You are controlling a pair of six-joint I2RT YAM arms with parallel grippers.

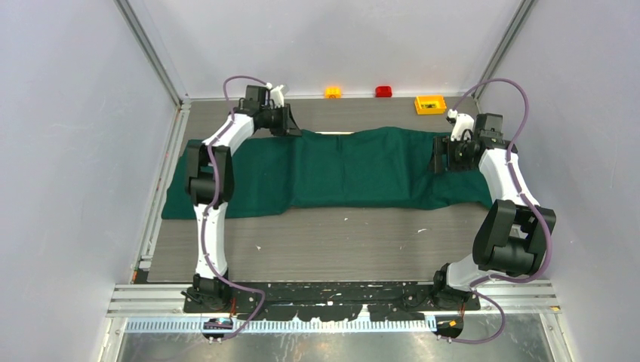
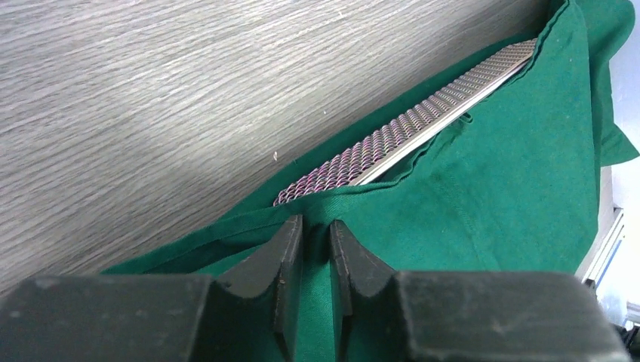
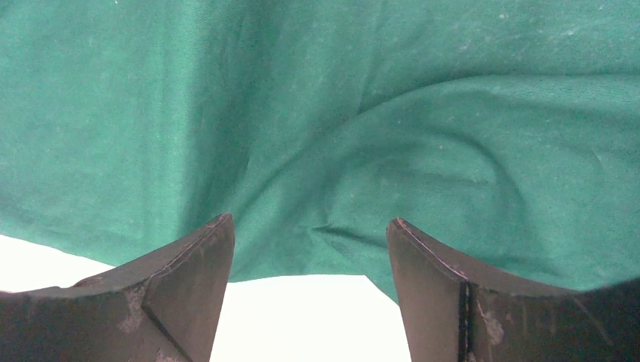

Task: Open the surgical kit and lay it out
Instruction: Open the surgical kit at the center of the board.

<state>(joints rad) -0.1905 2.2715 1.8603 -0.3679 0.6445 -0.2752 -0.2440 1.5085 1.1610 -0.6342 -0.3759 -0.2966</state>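
The surgical kit lies wrapped in a dark green drape (image 1: 355, 170) across the middle of the table. In the left wrist view a fold of the drape (image 2: 490, 196) is lifted off the steel mesh tray (image 2: 407, 124), whose edge shows underneath. My left gripper (image 1: 290, 124) is at the bundle's far edge, left of centre, its jaws (image 2: 317, 226) nearly together with green cloth pinched between them. My right gripper (image 1: 441, 162) sits at the bundle's right end, open (image 3: 309, 226) just over the drape (image 3: 317, 113), gripping nothing. A bright white patch shows below the cloth's edge there. Forceps and tweezers are hidden.
Along the back wall stand a small orange block (image 1: 333, 92), a red block (image 1: 384, 91) and a yellow box (image 1: 430, 104). The drape's left flap (image 1: 177, 200) reaches the table's left edge. Grey wood table (image 1: 340, 241) lies between the drape and the arm bases.
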